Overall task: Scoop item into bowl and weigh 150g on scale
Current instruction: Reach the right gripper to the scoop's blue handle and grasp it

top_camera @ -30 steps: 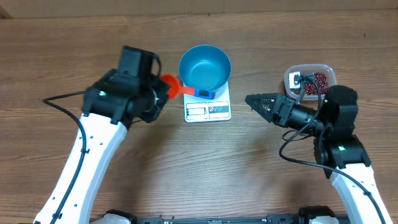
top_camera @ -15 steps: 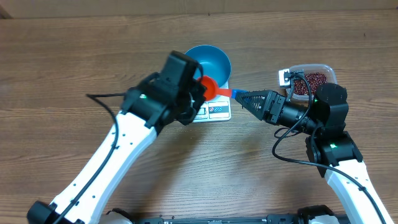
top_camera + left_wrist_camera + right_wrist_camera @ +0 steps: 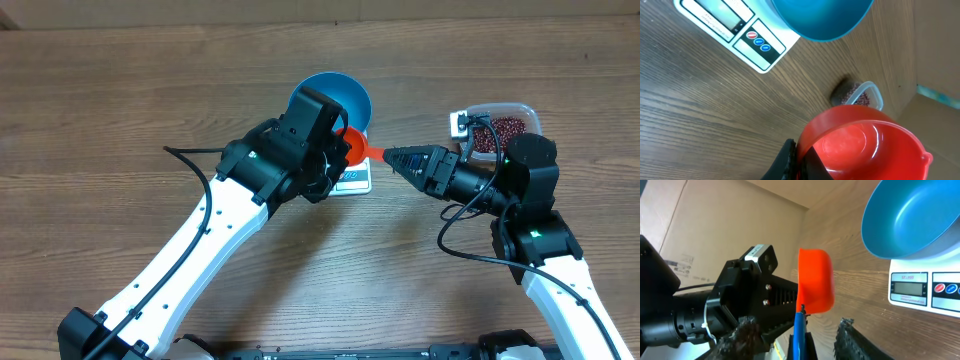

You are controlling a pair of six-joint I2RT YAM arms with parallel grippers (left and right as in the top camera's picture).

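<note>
An orange-red scoop (image 3: 352, 147) hangs over the white scale (image 3: 352, 181), just in front of the blue bowl (image 3: 333, 98) that stands on it. My left gripper (image 3: 335, 150) is shut on the rim of the scoop's cup (image 3: 865, 145), which is empty. The scoop's blue handle (image 3: 799, 332) points into my right gripper (image 3: 796, 324). Its fingers (image 3: 849, 336) stand on either side of the handle with a gap on each side. The item, dark red beans (image 3: 507, 128), lies in a clear tub (image 3: 529, 112) at the right. The bowl (image 3: 910, 215) shows no beans inside.
The left arm (image 3: 200, 235) reaches diagonally across the table's middle, and its black wrist (image 3: 715, 310) fills the left of the right wrist view. The right arm (image 3: 530, 215) stands close in front of the tub. A cardboard wall (image 3: 740, 215) backs the table.
The left arm swung right with the scoop, from beside the scale to over it. The right gripper barely moved to meet the handle and its fingers have narrowed around it.
</note>
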